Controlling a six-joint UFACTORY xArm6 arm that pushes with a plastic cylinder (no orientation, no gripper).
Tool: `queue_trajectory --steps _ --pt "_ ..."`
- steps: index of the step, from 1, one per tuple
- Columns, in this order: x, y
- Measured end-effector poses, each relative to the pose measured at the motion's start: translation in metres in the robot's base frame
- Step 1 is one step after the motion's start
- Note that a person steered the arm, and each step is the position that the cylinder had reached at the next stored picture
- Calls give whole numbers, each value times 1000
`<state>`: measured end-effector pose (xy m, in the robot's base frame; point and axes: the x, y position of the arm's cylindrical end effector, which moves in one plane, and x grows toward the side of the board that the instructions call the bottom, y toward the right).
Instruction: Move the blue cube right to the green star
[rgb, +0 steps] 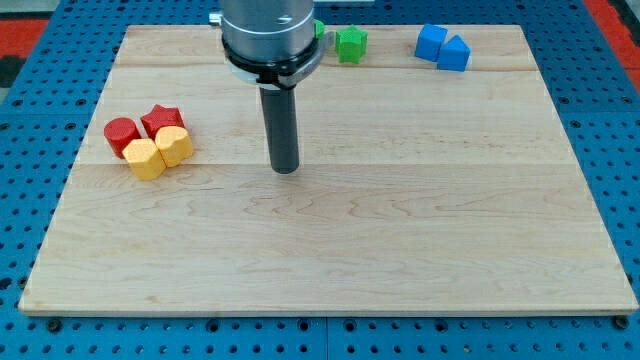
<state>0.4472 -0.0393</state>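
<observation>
The blue cube sits near the view's top right, touching a blue triangular block on its right. The green star lies at the view's top, left of the blue cube, with a gap between them. Another green block peeks out behind the arm. My tip rests on the board near the centre, well below and left of the green star and far from the blue cube.
A cluster at the view's left holds a red cylinder, a red star, a yellow hexagonal block and another yellow block. The wooden board lies on a blue pegboard.
</observation>
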Motion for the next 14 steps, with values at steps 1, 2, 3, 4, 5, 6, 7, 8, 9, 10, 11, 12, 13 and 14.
queue_trajectory --steps 1,2,3,4,5,6,7,8,9,10,11,12,13,14 --pt "0 8" --pt "0 20" --pt "0 29" --pt "0 39" --pt "0 48" --pt "0 58" --pt "-1 109" --pt "-2 174" --pt "-38 221" --pt "-84 243" --pt "-122 258" --pt "-152 261" --pt "-181 261" --pt "-207 251"
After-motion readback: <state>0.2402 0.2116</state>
